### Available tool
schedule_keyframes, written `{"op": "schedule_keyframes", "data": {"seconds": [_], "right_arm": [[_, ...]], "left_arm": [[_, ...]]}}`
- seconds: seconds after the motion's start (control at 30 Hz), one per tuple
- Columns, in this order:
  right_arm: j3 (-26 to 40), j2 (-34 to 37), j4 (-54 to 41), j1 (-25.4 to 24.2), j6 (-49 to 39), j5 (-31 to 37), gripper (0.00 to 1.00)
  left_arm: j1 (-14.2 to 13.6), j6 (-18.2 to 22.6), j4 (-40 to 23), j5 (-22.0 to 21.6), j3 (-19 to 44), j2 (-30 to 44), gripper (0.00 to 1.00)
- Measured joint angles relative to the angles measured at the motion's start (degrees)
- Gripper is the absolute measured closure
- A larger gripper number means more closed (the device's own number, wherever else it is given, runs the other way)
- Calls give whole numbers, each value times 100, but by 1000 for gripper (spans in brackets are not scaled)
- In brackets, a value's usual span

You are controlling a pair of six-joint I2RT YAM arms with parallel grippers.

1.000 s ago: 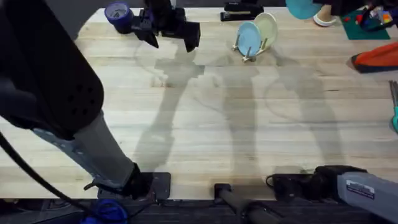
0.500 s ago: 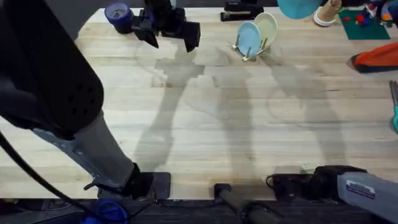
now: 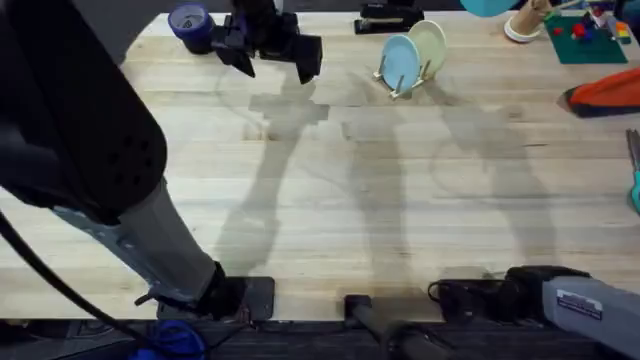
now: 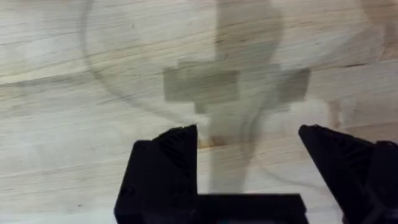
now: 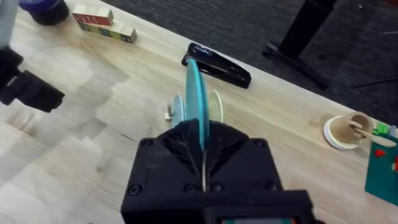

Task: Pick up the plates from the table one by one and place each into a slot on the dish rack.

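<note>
**Q:** What have you got in hand, and where is it?

**A:** My right gripper [image 5: 202, 148] is clamped on the rim of the turquoise plate [image 5: 198, 93]. The plate stands on edge above my fingers, so from my wrist it reads as a thin upright blade. From overhead it is up in the air at the far right [image 3: 490, 6], off the table [image 3: 330, 200].

**Q:** Which way is the dish rack from there?

**A:** The dish rack [image 5: 169, 113] is straight ahead of me and lower down, partly hidden behind the plate's edge. Overhead it sits at the far side of the table, to the left of my plate. It already holds a light-blue plate [image 3: 398, 58] and, behind that, a cream plate [image 3: 430, 42].

**Q:** Does your plate line up with them?

**A:** I judge not quite. Mine is edge-on to my wrist, while the two in the rack show part of their faces. I expect to turn mine to stand parallel with them before lowering it. I cannot make out which slot is free.

**Q:** And your other arm?

**A:** My left gripper [image 4: 249, 134] hangs spread wide and empty over bare wood, well to the left of the rack. The right arm is the one placed for this.
</note>
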Motion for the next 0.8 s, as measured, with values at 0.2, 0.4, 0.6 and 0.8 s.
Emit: {"op": "schedule_keyframes", "data": {"seconds": [0.2, 0.4, 0.6, 0.8], "right_arm": [[0, 0, 4, 0, 50, 207, 970], [0, 0, 52, -33, 66, 357, 970], [0, 0, 158, -168, -17, 448, 970], [0, 2, 233, -281, -220, 496, 970]], "left_arm": [[0, 1, 0, 0, 0, 1, 7], [0, 2, -2, 0, 0, 1, 7], [0, 0, 0, 0, 0, -1, 7], [0, 0, 0, 0, 0, 1, 7]]}}
